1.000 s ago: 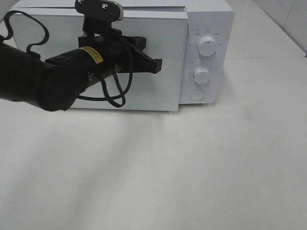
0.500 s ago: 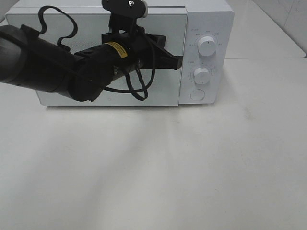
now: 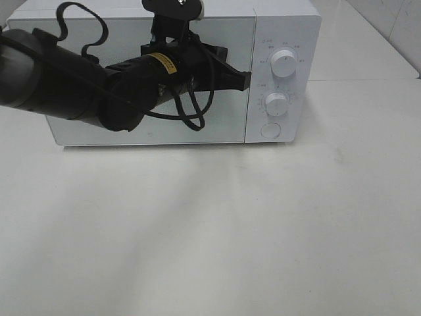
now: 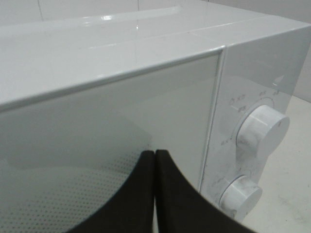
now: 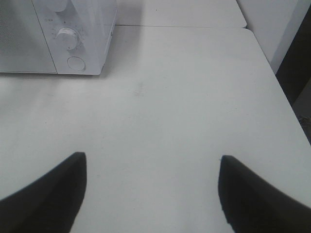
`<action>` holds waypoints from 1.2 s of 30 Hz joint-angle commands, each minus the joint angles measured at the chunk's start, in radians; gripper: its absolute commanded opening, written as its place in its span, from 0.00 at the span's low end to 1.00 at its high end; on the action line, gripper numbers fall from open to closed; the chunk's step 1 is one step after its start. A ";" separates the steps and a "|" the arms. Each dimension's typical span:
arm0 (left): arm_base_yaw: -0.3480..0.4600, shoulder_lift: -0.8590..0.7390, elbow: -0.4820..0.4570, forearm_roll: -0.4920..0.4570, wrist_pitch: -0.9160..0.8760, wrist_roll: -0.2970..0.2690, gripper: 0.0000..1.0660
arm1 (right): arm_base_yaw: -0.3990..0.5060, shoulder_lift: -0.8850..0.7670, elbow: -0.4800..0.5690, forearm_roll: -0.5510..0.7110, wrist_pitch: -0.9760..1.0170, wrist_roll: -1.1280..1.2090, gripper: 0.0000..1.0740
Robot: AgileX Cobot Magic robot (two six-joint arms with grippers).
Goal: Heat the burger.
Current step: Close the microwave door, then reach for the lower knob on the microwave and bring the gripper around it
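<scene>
Two claws are mine, and they stand differently. My left claw [image 3: 245,80] is pressed together, finger against finger, with nothing between. Its tip is at the right edge of the door [image 3: 220,125] of the white microwave [image 3: 293,33], close to the seam with the control panel. I cannot tell whether it touches the glass. The door lies flush and shut. Just beyond the tip are the upper knob [image 3: 283,63] and the lower knob [image 3: 277,104], with a round button [image 3: 270,130] under them. My right claw [image 5: 151,158] stands wide apart and holds nothing, above the bare white surface [image 3: 230,230], well apart from the microwave. The burger shows in none of my views, so I cannot tell where it is.
</scene>
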 commanded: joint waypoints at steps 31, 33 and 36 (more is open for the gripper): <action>-0.037 -0.322 -0.017 -0.034 1.416 -0.002 0.94 | -0.004 -0.027 0.002 0.001 0.000 -0.011 0.69; -0.034 -0.332 -0.017 -0.036 1.434 -0.010 0.94 | -0.004 -0.027 0.002 0.001 0.000 -0.011 0.69; 0.008 -0.364 -0.017 -0.035 1.510 -0.064 0.94 | -0.004 -0.027 0.002 0.001 0.000 -0.011 0.69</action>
